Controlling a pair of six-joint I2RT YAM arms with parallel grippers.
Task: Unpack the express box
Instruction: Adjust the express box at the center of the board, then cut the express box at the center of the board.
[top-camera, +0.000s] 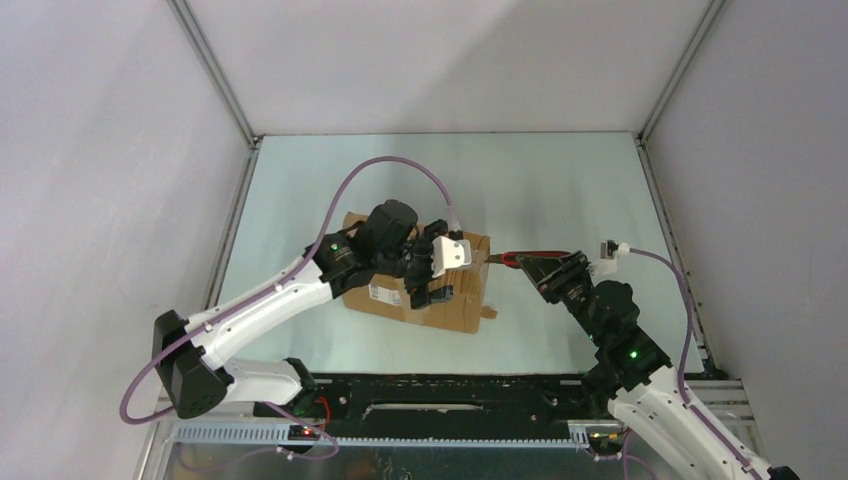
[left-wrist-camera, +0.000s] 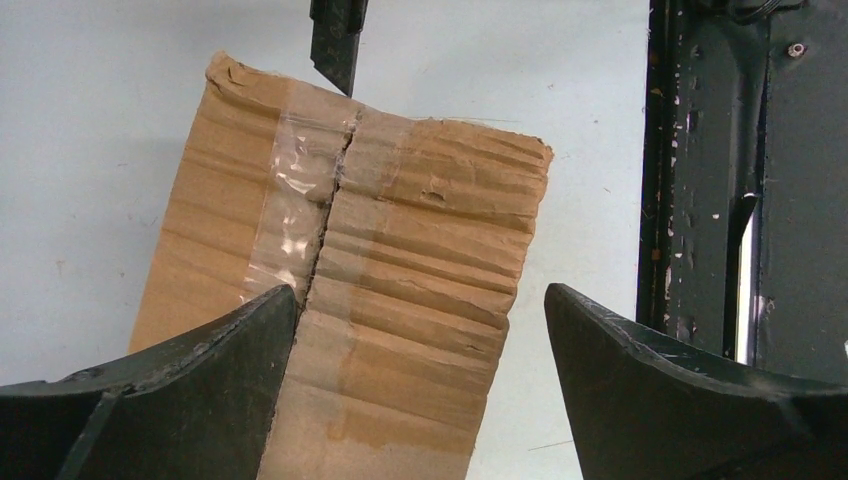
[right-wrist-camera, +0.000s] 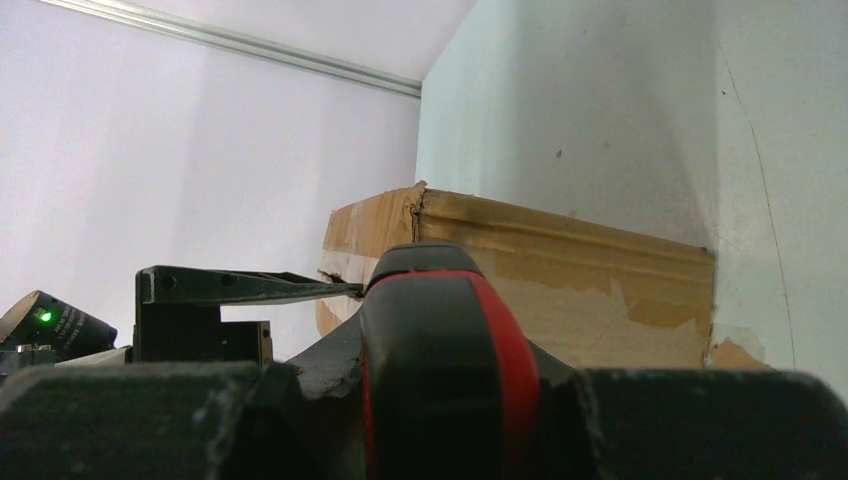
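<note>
left gripper (top-camera: 430, 285) hangs over the express box (top-camera: 462, 306) with its fingers (left-wrist-camera: 160, 400) spread wide. in the left wrist view one finger lies over the top face beside the centre seam (left-wrist-camera: 322, 230) and the other is out past the box's near side. whether either finger presses on the cardboard cannot be told.

the express box lies flat on the table (top-camera: 560, 190), a little left of the middle and closer to the near edge than to the far edge. its long axis runs roughly left to right, slightly skewed to the near edge, with one short end facing the right edge. a white shipping label (top-camera: 385, 293) shows on the long side that faces the near edge. clear tape (left-wrist-camera: 290, 190) runs the length of the top over the seam, which shows as a dark ragged crack.

to the right, a red-handled utility knife (top-camera: 525, 258) points left along the same axis, and its blade (left-wrist-camera: 335, 40) meets the top edge of the box's right end at the seam. right gripper (top-camera: 560, 272) is clamped on the knife's handle, between the box and the right edge of the table.
</note>
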